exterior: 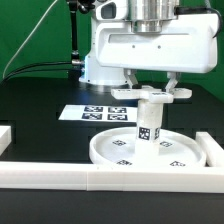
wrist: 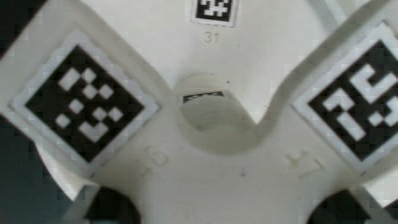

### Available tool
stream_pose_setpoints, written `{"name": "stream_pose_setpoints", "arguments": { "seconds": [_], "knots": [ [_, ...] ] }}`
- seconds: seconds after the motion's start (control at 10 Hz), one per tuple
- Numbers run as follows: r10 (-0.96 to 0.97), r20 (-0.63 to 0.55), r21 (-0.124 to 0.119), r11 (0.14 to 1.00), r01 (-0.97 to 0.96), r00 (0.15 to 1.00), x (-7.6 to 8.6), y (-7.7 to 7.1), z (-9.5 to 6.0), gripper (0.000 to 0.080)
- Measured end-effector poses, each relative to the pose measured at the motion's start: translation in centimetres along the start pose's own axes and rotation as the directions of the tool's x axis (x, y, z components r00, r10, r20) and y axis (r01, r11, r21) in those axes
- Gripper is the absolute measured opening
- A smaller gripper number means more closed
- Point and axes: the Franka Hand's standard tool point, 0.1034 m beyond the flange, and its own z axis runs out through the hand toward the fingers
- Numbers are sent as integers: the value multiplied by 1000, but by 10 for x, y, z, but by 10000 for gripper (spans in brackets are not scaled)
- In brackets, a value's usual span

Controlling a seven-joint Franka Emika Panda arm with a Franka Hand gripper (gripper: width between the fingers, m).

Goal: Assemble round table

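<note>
The tool (exterior: 150, 89) seemed clenched on the four-armed cross piece (exterior: 148, 97) atop the post (exterior: 147, 125), where a tilted seating could jam it or topple the post on the disc (exterior: 104, 152).

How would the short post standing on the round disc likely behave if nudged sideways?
The post stands upright, taller than wide, so a high push would probably tip it, unless it is seated in the round disc; that joint is not visible. It looks like rigid plastic: likely stiff and light. The cross piece at its top may add top-heaviness.
</note>
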Motion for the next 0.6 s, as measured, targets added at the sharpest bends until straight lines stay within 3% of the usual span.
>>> {"name": "stream_pose_setpoints", "arguments": {
  "seconds": [0.2, 0.6],
  "knots": [
    [255, 7, 47, 966, -255, 967, 0, 1, 1, 446],
    [630, 42, 83, 771, -631, 775, -1, 1, 1, 446]
  ]
}}
